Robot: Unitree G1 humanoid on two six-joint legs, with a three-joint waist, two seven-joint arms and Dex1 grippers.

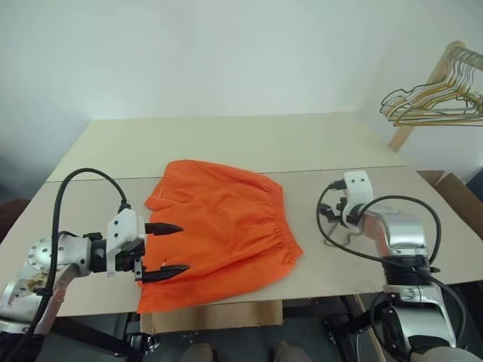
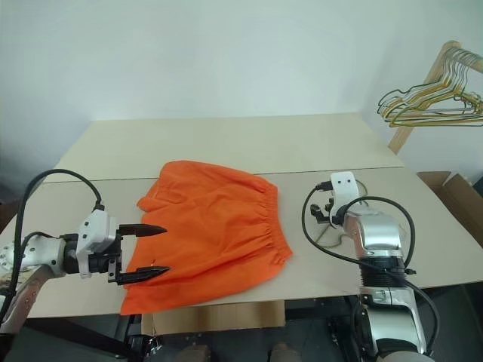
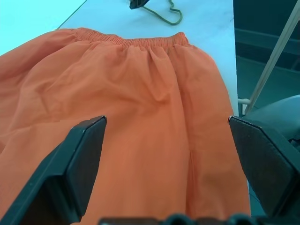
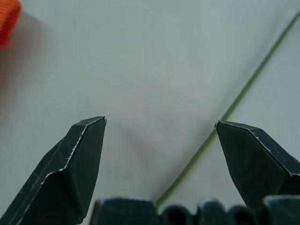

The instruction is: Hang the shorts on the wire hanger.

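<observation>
I see one pair of shorts [image 1: 223, 230] spread flat on the tabletop [image 1: 226, 143], about midway between my two arms. Their long axis runs along the gathered waistband, which lies on the side toward my right arm and slants from the far edge back toward me; the leg openings point toward my left arm. A near corner of the fabric hangs slightly over the tabletop's front edge.

My left tool [image 1: 167, 250] hovers over the leg-side edge of the shorts, its two black fingers spread wide apart with nothing between them; from the head views I cannot tell whether they touch the fabric.

My right tool [image 4: 159, 123] points down at bare tabletop to the right of the shorts, fingers also well apart and empty. The head views hide these fingers behind the wrist housing.

One wire hanger [image 4: 225, 115] lies under that tool; only a thin green strand of it crosses the right wrist view, and one bent shoulder corner peeks past the waistband in the left wrist view. Its overall direction is probably across the tabletop, but most of it is hidden.

A bunch of gold and dark hangers [image 1: 434, 102] hangs on a wooden rack at far right, too tangled to count.
</observation>
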